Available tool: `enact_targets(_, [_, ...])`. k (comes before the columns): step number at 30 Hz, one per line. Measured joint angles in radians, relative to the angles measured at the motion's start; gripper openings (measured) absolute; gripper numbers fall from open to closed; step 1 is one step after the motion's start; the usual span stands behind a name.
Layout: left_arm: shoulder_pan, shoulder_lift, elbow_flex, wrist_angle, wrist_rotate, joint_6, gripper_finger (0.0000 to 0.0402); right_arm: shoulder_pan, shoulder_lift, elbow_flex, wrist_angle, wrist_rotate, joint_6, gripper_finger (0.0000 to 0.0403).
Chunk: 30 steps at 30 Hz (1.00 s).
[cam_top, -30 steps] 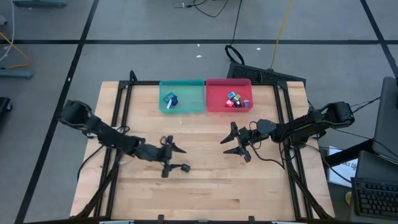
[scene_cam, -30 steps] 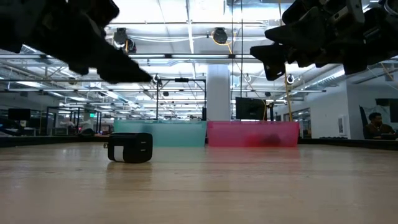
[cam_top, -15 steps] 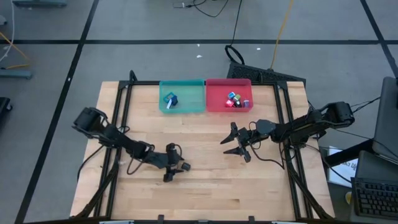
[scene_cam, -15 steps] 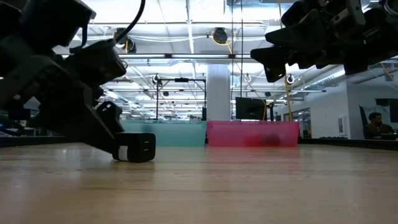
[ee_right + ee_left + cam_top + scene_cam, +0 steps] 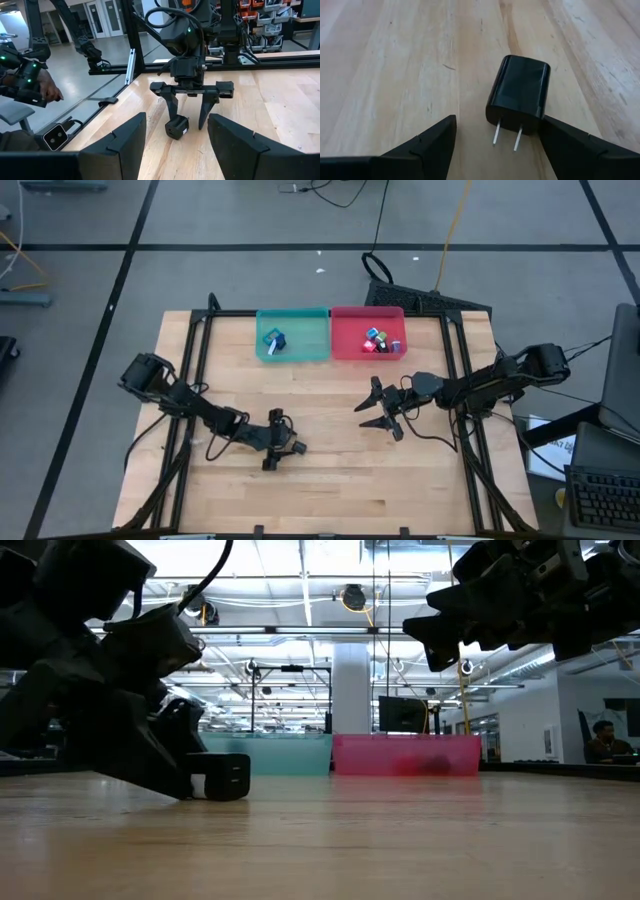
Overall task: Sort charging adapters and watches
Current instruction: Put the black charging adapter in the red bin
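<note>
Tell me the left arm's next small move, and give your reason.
Probably close the fingers. The left gripper is open and down at the table, with the black charging adapter lying between its fingers, prongs toward the wrist, one finger close against it, the other apart.

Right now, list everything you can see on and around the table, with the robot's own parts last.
Black plug-in charging adapter: one, lying on the wood, prongs toward the left wrist camera.
Green plastic bin: one, far edge of the table, holding a few teal and blue pieces.
Red plastic bin: one, right beside the green bin, holding several small coloured blocks.
Wooden table: one, light wood, black frame.
Person: one, seated far off in the room.
Left gripper: open, fingers either side of the black adapter.
Right gripper: open, hovering above the table right of centre.
</note>
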Motion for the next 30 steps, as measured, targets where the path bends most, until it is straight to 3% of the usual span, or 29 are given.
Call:
enact_targets(9, [0.026, 0.000, 0.000, 0.046, 0.009, 0.045, 0.0267, 0.000, 0.000, 0.000, 0.000, 0.000, 0.000, 0.0201])
enact_targets(18, [0.026, 0.000, 0.000, 0.056, 0.023, 0.050, 0.0169, 0.000, 0.000, 0.000, 0.000, 0.000, 0.000, 0.0201])
enact_targets(24, [0.026, 0.000, 0.000, 0.056, 0.022, 0.049, 0.0140, 0.000, 0.000, 0.000, 0.000, 0.000, 0.000, 0.0201])
enact_targets(30, [0.026, 0.000, 0.000, 0.093, -0.096, 0.040, 0.0130, 0.000, 0.000, 0.000, 0.000, 0.000, 0.000, 0.0201])
